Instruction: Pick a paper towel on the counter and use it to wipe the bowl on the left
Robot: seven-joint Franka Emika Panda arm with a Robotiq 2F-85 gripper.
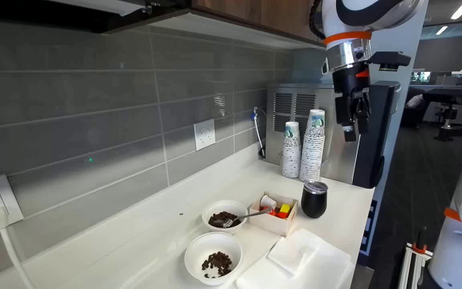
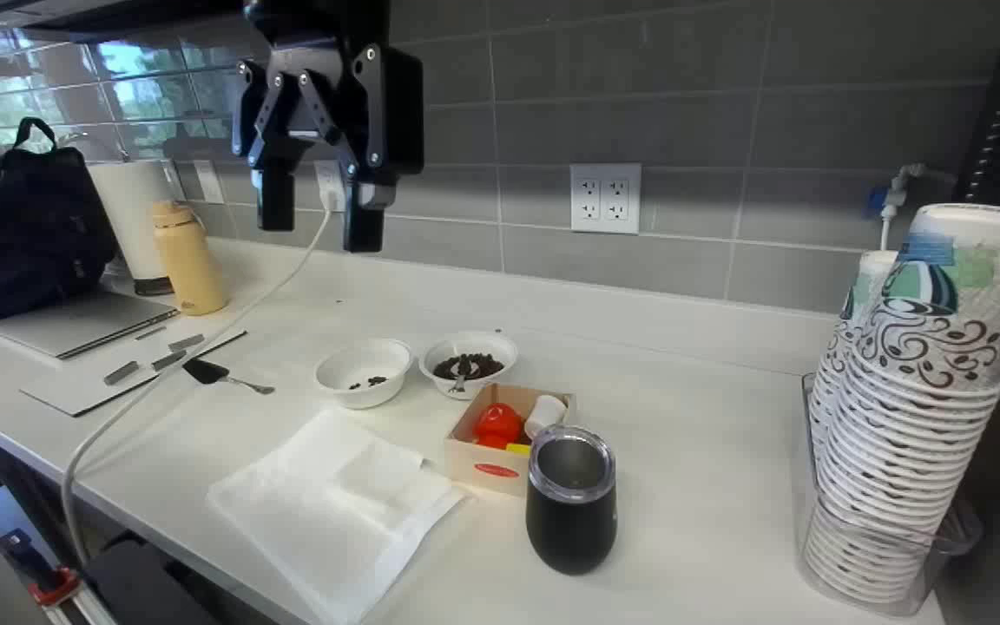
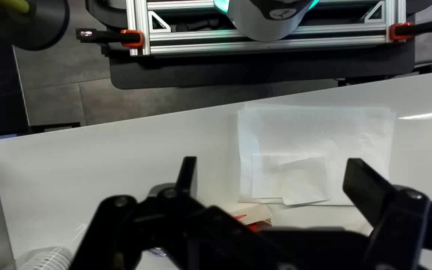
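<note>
One long, smooth, off-white counter (image 2: pixel 708 503) lies in your view. Broad white paper sheets (image 3: pixel 358 135) lie near its front edge. Your black two-fingered gripper (image 2: pixel 320 217) hangs above, fingers spread wide, only air between them. Your thin, white, folded paper towel (image 3: pixel 308 180) lies on the sheets by their rear edge. Between sheets and counter's back edge sits your shallow, round white bowl (image 1: pixel 197 253), dark brown crumbs (image 1: pixel 219 261) inside.

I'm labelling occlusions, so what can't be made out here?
Sheets under the paper towel: cut off by the bottom edge in an exterior view.
Crumbs in the wider bowl: partly hidden by its near wall in an exterior view.
Box: mostly behind the fingers in the wrist view.
Box's red label: too small to read in an exterior view.
</note>
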